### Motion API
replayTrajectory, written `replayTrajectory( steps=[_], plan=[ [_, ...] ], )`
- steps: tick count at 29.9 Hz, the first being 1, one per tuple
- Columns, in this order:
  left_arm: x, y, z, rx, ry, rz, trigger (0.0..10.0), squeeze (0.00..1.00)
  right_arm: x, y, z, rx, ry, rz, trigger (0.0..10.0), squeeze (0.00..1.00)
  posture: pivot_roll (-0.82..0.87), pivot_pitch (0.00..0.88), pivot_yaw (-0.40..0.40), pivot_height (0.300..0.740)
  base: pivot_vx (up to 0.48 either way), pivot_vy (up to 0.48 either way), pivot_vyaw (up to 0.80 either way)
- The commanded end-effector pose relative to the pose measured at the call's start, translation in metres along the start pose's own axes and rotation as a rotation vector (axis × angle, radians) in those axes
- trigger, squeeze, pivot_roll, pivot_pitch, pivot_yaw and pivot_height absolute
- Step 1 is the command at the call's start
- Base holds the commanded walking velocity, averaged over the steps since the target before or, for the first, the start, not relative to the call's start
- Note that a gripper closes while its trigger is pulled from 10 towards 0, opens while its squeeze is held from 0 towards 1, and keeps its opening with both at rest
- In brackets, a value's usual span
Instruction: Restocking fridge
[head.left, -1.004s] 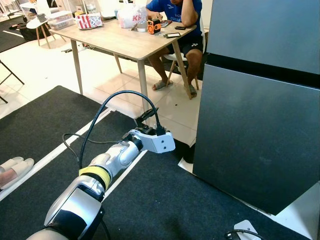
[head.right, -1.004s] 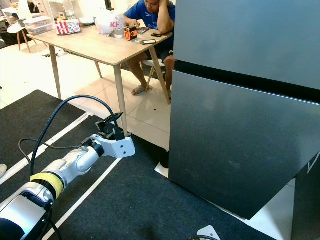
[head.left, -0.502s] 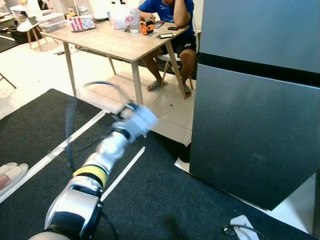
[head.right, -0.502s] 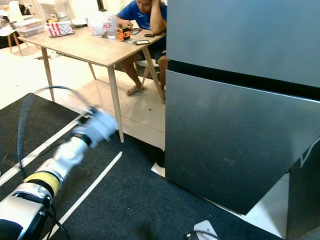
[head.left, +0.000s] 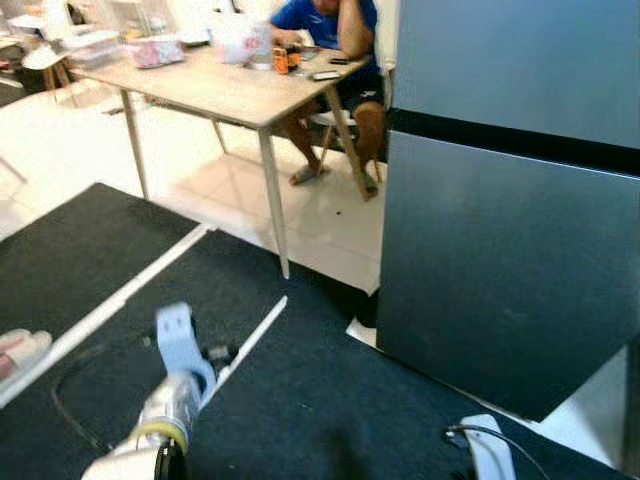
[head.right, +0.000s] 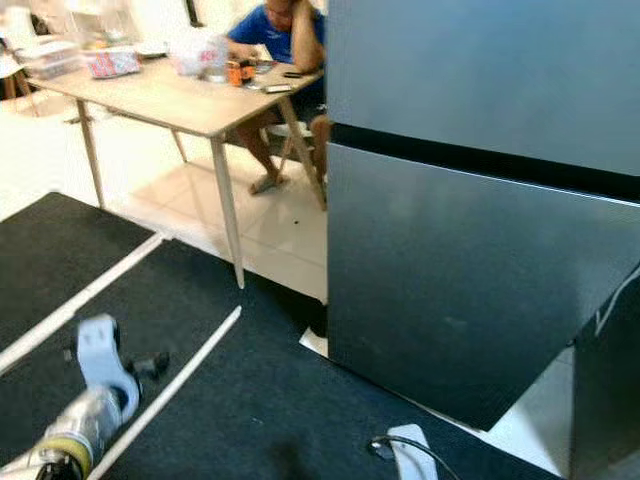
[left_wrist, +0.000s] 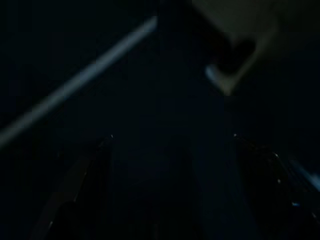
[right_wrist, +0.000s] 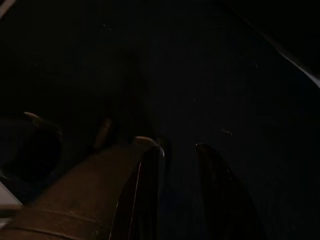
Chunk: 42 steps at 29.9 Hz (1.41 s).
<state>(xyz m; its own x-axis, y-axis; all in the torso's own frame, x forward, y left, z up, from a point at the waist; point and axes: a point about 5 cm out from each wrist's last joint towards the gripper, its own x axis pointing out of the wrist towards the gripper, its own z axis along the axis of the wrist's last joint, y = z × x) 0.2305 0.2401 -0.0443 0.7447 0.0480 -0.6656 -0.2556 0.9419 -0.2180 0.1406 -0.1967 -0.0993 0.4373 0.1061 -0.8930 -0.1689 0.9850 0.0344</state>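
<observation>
While the closed grey fridge stood at right beside the black mat, the blurred left gripper hung low over the mat, fingers spread with nothing between, and the right gripper hung nearly shut, empty.

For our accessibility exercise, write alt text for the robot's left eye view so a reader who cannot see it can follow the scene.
A tall grey fridge with its doors shut stands on the right, at the edge of a dark floor mat. The robot's left arm hangs low and blurred over the mat. Behind, a person sits at a wooden table.
</observation>
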Motion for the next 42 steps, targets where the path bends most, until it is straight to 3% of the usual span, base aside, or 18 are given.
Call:
replayTrajectory(
  steps=[1, 2, 3, 4, 5, 9, 10, 11, 12, 17, 23, 30, 37, 39, 42],
  plan=[
    [-0.007, 0.007, -0.026, 0.014, 0.057, 0.051, 10.0, 0.0, 0.0, -0.003, 0.004, 0.01, -0.016, -0.022, 10.0, 0.0, -0.07, 0.0, 0.005, 0.74, 0.0, 0.0, 0.0],
    [-0.015, 0.015, -0.046, -0.017, 0.1, 0.095, 10.0, 0.0, -0.001, -0.006, 0.004, 0.03, -0.011, -0.008, 10.0, 0.0, -0.07, 0.0, 0.008, 0.74, 0.0, 0.0, 0.0],
    [-0.015, 0.015, -0.046, -0.017, 0.1, 0.095, 10.0, 0.0, -0.001, -0.006, 0.004, 0.03, -0.011, -0.008, 10.0, 0.0, -0.07, 0.0, 0.008, 0.74, 0.0, 0.0, 0.0],
    [-0.025, 0.024, -0.068, -0.026, 0.155, 0.153, 10.0, 0.0, -0.003, -0.014, 0.006, 0.022, -0.015, -0.019, 10.0, 0.22, -0.07, 0.0, 0.006, 0.74, 0.0, 0.0, 0.0],
    [-0.038, 0.03, -0.095, 0.033, 0.239, 0.173, 10.0, 0.0, -0.006, -0.026, 0.008, 0.045, -0.027, -0.023, 10.0, 0.44, -0.06, 0.0, -0.01, 0.74, 0.0, 0.0, 0.0],
    [-0.047, 0.03, -0.115, -0.019, 0.321, 0.157, 10.0, 0.0, -0.007, -0.029, 0.006, 0.053, -0.011, -0.015, 10.0, 0.43, -0.06, 0.0, -0.018, 0.74, 0.0, 0.0, 0.59],
    [-0.051, 0.028, -0.124, -0.058, 0.346, 0.133, 10.0, 0.0, -0.008, -0.03, 0.006, 0.036, 0.0, -0.004, 10.0, 0.25, -0.07, 0.0, -0.017, 0.74, 0.0, 0.0, 0.77],
    [-0.051, 0.028, -0.124, -0.058, 0.346, 0.133, 10.0, 0.0, -0.008, -0.03, 0.006, 0.036, 0.0, -0.004, 10.0, 0.25, -0.07, 0.0, -0.017, 0.74, 0.0, 0.0, 0.77],
    [-0.054, 0.025, -0.131, -0.087, 0.364, 0.114, 10.0, 0.0, -0.008, -0.03, 0.006, 0.032, 0.003, 0.0, 10.0, 0.0, -0.07, 0.0, -0.016, 0.74, 0.0, 0.0, 0.78],
    [-0.056, 0.016, -0.138, -0.131, 0.348, 0.045, 10.0, 0.0, -0.008, -0.033, 0.008, 0.038, -0.005, -0.02, 10.0, 0.0, -0.08, 0.0, -0.013, 0.74, 0.0, 0.0, 0.77],
    [-0.045, 0.016, -0.115, -0.126, 0.248, 0.014, 10.0, 0.0, -0.006, -0.022, -0.002, 0.018, 0.032, -0.01, 10.0, 0.0, -0.07, 0.0, 0.013, 0.74, 0.0, 0.0, 0.78],
    [-0.039, 0.019, -0.102, 0.048, 0.238, 0.046, 10.0, 0.0, -0.006, -0.021, -0.007, 0.055, 0.036, -0.02, 10.0, 0.0, -0.06, 0.0, 0.053, 0.74, 0.0, 0.0, 0.77],
    [-0.038, 0.021, -0.097, 0.019, 0.209, 0.048, 10.0, 0.0, -0.007, -0.022, -0.01, 0.056, 0.05, -0.024, 10.0, 0.0, -0.06, 0.0, 0.048, 0.74, 0.0, 0.0, 0.77],
    [-0.04, 0.023, -0.1, -0.033, 0.218, 0.041, 10.0, 0.0, -0.006, -0.018, -0.007, 0.029, 0.052, -0.01, 10.0, 0.0, -0.05, 0.0, 0.025, 0.74, 0.0, 0.0, 0.77],
    [-0.04, 0.02, -0.101, -0.009, 0.222, 0.01, 10.0, 0.0, -0.005, -0.019, -0.004, -0.014, 0.052, -0.007, 10.0, 0.0, -0.06, 0.0, 0.026, 0.74, 0.0, 0.0, 0.77]
  ],
)
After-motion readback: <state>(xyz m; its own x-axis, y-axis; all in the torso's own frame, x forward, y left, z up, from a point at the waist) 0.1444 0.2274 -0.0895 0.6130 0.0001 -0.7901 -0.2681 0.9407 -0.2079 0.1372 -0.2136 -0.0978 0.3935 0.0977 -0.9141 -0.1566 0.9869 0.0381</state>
